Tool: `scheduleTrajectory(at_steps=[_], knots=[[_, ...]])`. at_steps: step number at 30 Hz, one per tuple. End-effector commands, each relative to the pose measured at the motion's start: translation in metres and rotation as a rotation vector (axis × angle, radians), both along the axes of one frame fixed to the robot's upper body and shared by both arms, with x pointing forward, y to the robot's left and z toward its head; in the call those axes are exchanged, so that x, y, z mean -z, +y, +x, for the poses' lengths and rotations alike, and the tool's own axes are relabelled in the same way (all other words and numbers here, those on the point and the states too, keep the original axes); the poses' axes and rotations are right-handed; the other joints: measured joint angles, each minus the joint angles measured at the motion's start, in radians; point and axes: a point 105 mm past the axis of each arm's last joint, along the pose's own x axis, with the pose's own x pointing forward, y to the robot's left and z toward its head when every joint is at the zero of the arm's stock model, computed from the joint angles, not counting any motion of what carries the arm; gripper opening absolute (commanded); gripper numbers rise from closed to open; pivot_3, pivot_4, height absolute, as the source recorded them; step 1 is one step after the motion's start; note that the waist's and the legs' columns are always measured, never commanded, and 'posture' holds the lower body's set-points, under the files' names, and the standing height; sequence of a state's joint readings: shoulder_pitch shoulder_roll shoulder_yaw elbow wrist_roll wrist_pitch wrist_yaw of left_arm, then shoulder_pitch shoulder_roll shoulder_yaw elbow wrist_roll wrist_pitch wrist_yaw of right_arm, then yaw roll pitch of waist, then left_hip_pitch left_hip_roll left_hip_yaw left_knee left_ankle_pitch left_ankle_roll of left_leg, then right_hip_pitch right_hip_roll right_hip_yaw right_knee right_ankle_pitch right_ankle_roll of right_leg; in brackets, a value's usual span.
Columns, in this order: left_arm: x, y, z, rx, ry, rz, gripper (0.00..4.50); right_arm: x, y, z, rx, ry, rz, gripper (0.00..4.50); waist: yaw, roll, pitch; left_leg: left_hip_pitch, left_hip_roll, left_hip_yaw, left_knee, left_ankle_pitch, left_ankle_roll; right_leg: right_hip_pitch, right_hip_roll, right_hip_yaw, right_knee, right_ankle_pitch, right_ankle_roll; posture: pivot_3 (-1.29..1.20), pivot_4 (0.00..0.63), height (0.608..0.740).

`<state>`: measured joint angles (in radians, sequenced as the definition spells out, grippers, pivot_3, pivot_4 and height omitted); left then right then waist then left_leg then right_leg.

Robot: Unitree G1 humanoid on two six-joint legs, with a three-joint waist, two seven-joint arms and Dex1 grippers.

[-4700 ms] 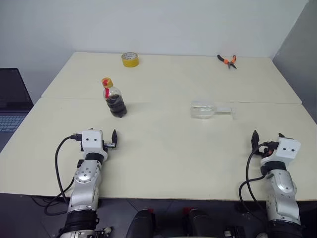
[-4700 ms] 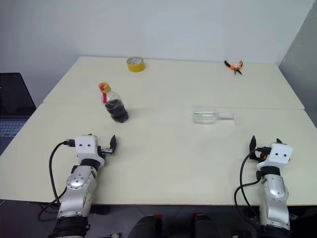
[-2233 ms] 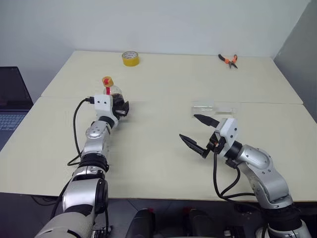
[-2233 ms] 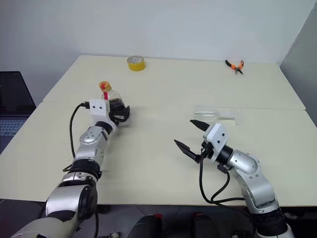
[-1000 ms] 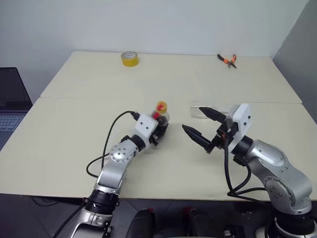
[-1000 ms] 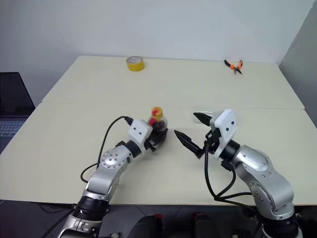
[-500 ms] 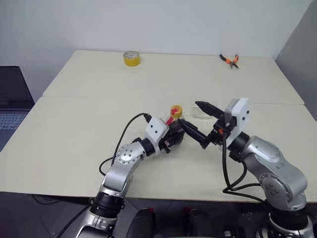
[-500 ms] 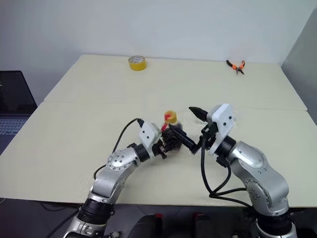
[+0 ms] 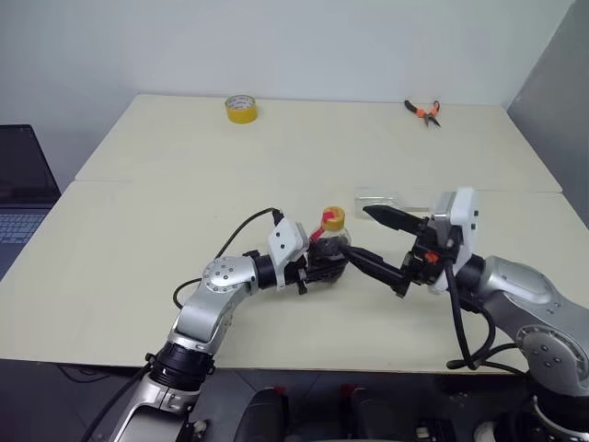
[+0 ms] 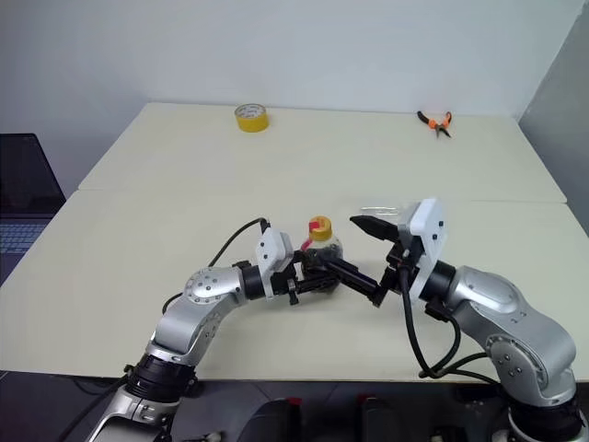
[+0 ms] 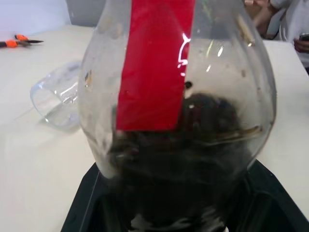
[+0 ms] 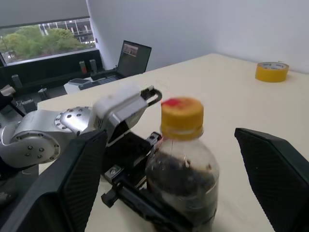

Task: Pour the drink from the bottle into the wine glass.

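Note:
The bottle [image 9: 329, 250] is held upright above the table's front middle, its yellow cap [image 12: 182, 116] on and the dark drink [image 12: 179, 182] filling its lower half. My left gripper [image 9: 322, 269] is shut on the bottle's body from the left. From the right, my right gripper [image 9: 375, 241] faces the bottle, open wide, with one black finger [image 9: 368, 261] close to the bottle's side and the other to the right of the cap. The wine glass [image 9: 377, 199] lies on its side just behind the right gripper, also seen as the wine glass [image 11: 54, 99] in the left wrist view.
A yellow tape roll [image 9: 241, 109] and orange pliers [image 9: 422, 111] lie at the table's far edge. A laptop [image 9: 23, 189] sits off the table's [image 9: 138, 230] left side. A person's hand [image 11: 263, 12] shows beyond the table.
My left gripper closed on the bottle at the back left and carried it to the front middle. My right arm rose from the table edge with its gripper open and closed in on the bottle.

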<state>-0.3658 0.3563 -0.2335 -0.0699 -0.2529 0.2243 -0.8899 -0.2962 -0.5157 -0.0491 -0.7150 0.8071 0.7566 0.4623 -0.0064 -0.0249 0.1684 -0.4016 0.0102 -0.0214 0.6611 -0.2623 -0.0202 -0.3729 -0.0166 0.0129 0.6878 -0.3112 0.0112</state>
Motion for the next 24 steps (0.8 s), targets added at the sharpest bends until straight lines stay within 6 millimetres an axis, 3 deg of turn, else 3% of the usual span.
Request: scheduleTrajectory(at_steps=[1, 16, 19, 24], knots=[[-0.0114, -0.0071, -0.0062, 0.048, -0.075, -0.014, 1.95, -0.0066, 0.0077, 0.0031, 0.011, -0.018, 0.022, 4.5, 0.0, 0.0, 0.0, 0.0, 0.0, 0.0, 0.0, 0.0, 0.0, 0.0, 0.0, 0.0, 0.0, 0.0, 0.0, 0.0, 0.15, 0.74], [-0.011, -0.0086, -0.0057, 0.043, -0.077, -0.016, 1.94, 0.0025, 0.0145, 0.0118, 0.028, -0.042, -0.039, 4.5, 0.001, 0.0, 0.0, 0.0, 0.0, 0.0, 0.0, 0.0, 0.0, 0.0, -0.001, 0.0, -0.001, 0.0, 0.0, 0.0, 0.15, 0.74], [-0.01, -0.0079, -0.0055, 0.04, -0.077, -0.013, 1.92, 0.003, 0.0142, 0.012, 0.031, -0.049, -0.048, 3.9, 0.001, 0.0, 0.0, 0.0, 0.0, 0.0, 0.0, 0.0, 0.0, 0.0, -0.001, 0.0, -0.001, 0.0, 0.0, 0.0, 0.15, 0.74], [-0.009, -0.0072, -0.0058, 0.038, -0.076, -0.01, 1.92, 0.0006, 0.0141, 0.0128, 0.035, -0.057, -0.04, 2.26, 0.001, 0.0, 0.0, 0.0, 0.0, 0.0, 0.0, 0.0, 0.0, 0.0, -0.001, 0.0, -0.001, 0.0, 0.0, 0.0, 0.15, 0.74]])
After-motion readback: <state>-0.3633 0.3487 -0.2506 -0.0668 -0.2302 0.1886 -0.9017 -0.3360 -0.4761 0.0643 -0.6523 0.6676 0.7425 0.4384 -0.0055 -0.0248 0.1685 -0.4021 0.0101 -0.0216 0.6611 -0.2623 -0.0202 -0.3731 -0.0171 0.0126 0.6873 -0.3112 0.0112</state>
